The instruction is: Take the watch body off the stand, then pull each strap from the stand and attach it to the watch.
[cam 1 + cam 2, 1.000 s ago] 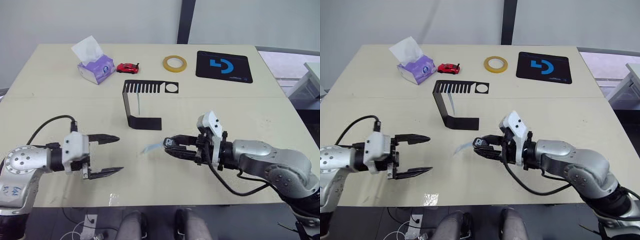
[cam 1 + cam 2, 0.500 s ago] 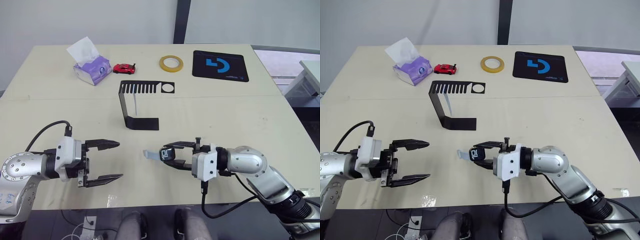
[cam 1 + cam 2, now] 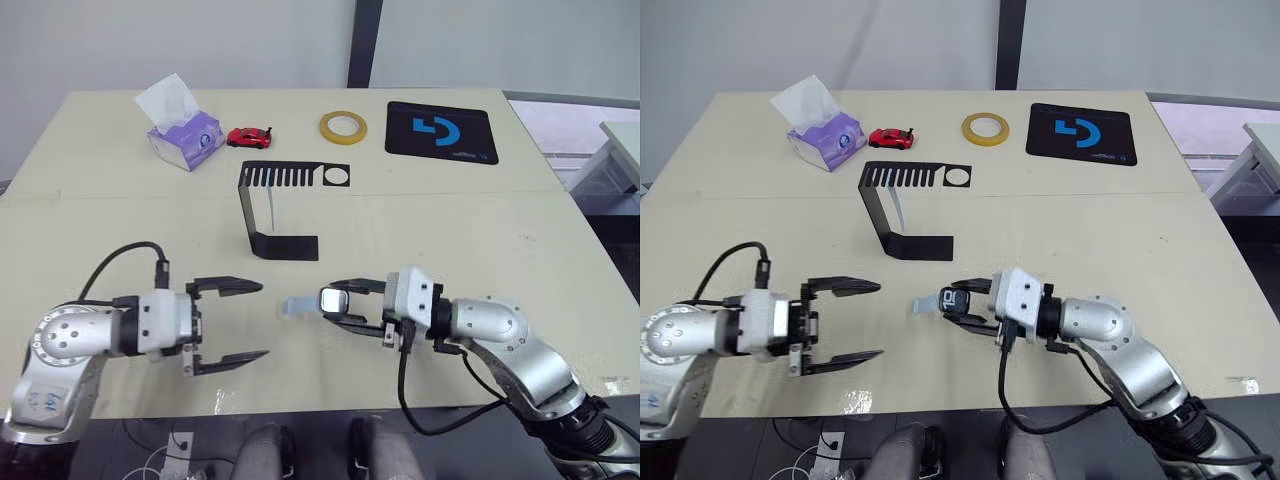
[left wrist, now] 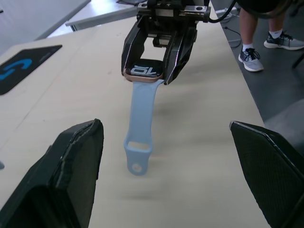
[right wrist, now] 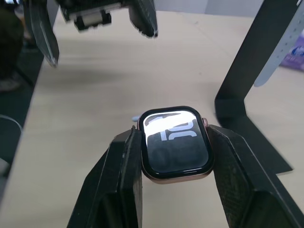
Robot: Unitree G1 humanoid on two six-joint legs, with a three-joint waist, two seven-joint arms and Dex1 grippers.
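Right wrist view: the watch [image 5: 176,141] is clamped by its side edges between the right gripper [image 3: 352,304] fingers near the table's front edge, one soft strap [image 4: 141,127] hanging from it (light, glossy, best held by the rim). Left gripper [image 3: 235,320] has crept closer, still spread wide. Second strap [image 5: 281,43] remains on the stand [image 3: 272,208].

Beige table [image 3: 120,215] — pale wall [image 3: 180,40] behind, dark vertical post [image 3: 363,40] — grey floor.
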